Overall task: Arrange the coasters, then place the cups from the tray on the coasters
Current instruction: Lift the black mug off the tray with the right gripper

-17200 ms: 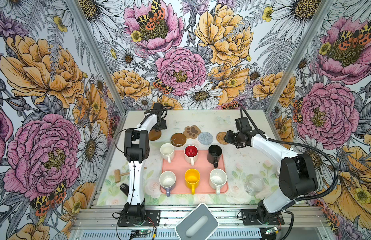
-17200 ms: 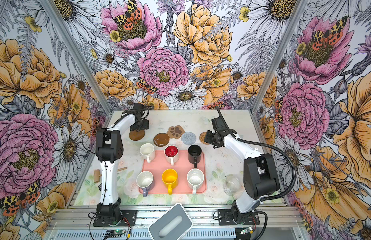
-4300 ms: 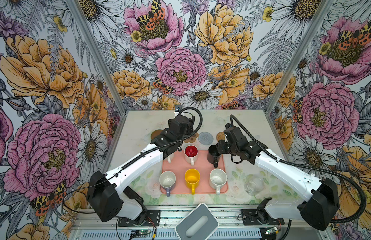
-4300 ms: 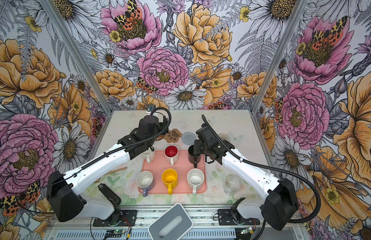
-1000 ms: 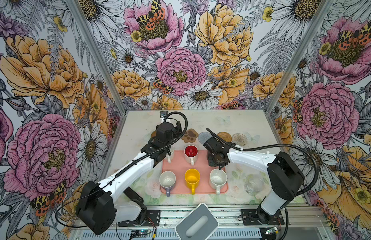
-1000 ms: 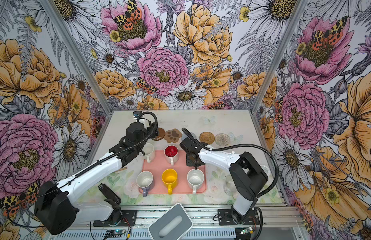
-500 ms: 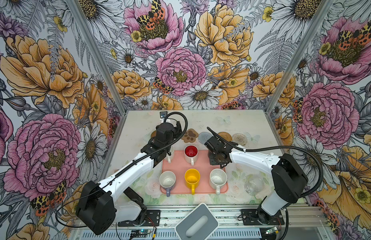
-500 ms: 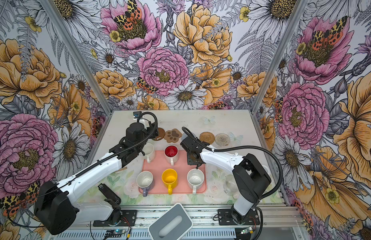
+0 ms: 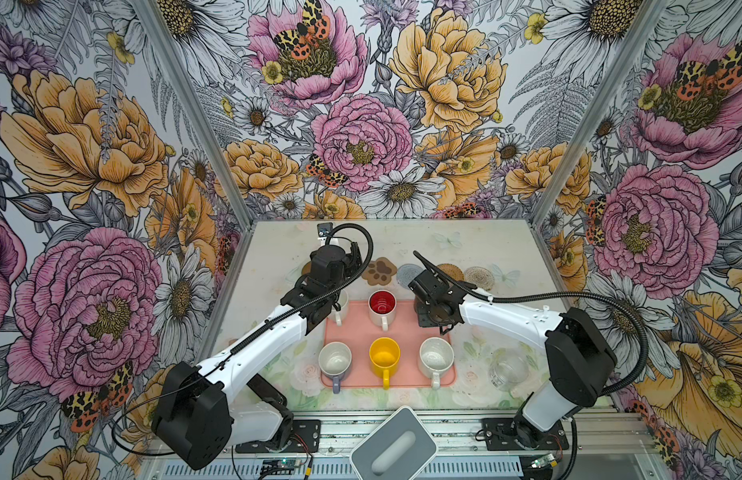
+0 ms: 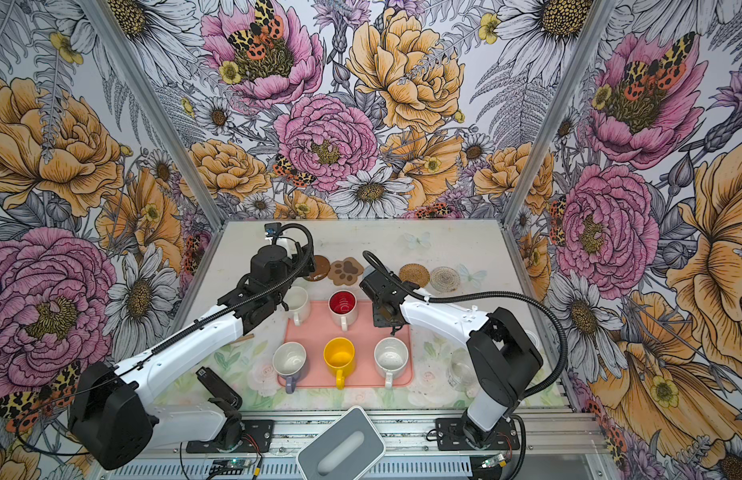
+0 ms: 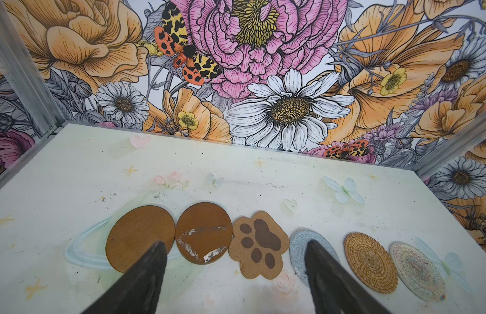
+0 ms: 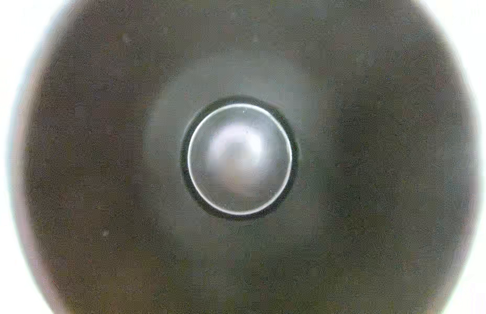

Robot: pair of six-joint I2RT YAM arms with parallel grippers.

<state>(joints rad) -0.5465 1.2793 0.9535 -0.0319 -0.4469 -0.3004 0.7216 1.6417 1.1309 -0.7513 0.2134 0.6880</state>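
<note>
Left wrist view | six coasters (image 11: 258, 244), one row, far tabletop (image 11: 73, 168) | left fingers (image 11: 144, 280) spread, empty | right fingers hidden at black cup (image 12: 239, 160), grip: cannot tell

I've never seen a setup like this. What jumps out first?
The walls, covered in huge pink and orange flowers, enclose the table on three sides. Mid-table lies a pink tray of mugs, the yellow mug brightest in its near row, with a row of coasters behind it. Two white-and-black arms, left and right, reach in from the front toward the tray's far side.
</note>
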